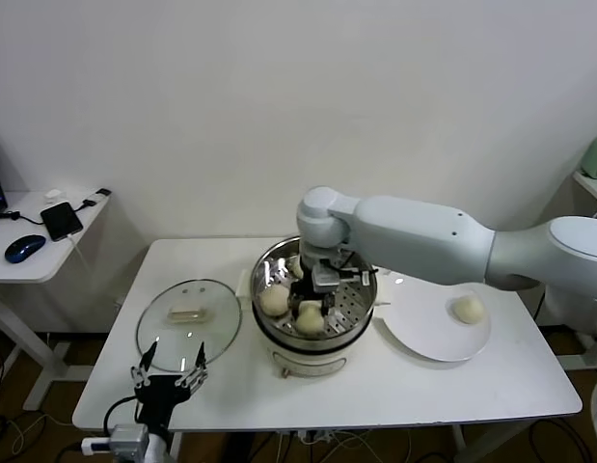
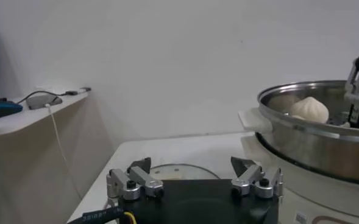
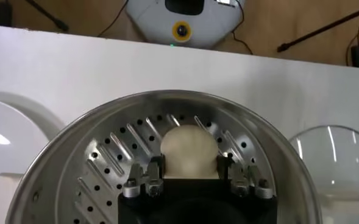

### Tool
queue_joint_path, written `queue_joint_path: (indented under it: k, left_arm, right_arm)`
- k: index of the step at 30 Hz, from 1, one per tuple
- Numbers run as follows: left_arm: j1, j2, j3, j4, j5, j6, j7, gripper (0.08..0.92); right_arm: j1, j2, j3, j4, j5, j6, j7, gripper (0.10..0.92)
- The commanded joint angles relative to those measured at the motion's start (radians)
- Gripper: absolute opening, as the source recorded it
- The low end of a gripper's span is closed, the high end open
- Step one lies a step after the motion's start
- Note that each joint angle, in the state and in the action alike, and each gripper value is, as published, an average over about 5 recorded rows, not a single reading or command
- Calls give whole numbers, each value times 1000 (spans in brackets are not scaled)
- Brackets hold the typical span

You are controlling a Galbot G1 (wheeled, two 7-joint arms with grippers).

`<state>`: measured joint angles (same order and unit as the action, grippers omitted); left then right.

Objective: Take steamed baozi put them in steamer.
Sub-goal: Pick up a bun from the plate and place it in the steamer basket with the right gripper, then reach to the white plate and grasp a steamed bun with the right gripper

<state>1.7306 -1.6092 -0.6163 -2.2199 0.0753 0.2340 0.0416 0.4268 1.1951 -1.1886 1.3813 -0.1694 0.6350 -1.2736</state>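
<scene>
Inside the steamer (image 3: 94, 158), right gripper (image 3: 189, 173) clasps an unmarked baozi (image 3: 189, 149).

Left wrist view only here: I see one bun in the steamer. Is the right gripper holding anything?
Observer: Yes, the right gripper is shut on a bun, low over the steamer tray.
Operator: Any buns outside it?
Observer: A lone bun sits on the white plate, on the robot's right of the steamer.
Operator: Where's my left gripper?
Observer: The left gripper is open at the table's front edge, by the glass lid.
</scene>
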Motion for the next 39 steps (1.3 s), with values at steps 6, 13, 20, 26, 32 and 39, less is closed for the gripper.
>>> queue_joint_path:
  k: [6, 13, 20, 26, 32, 39]
  left_arm:
    - [-5, -49, 3, 8, 1, 3, 1, 823]
    - [-12, -49, 13, 14, 4, 5, 3, 823]
    - [-11, -49, 18, 18, 7, 5, 3, 823]
    - [-14, -49, 17, 15, 3, 9, 8, 823]
    - [-9, -38, 10, 14, -29, 19, 22, 823]
    - [-4, -31, 13, 8, -62, 38, 41, 823]
  right_arm:
    - [-17, -18, 2, 27, -19, 2, -8, 579]
    - [11, -40, 44, 25, 17, -71, -6, 748]
    - [70, -145, 149, 34, 112, -252, -104, 821]
    - [77, -349, 244, 39, 294, -642, -128, 823]
    - [-14, -558, 390, -21, 240, -928, -169, 823]
    - [-263, -628, 608, -197, 47, -817, -189, 823]
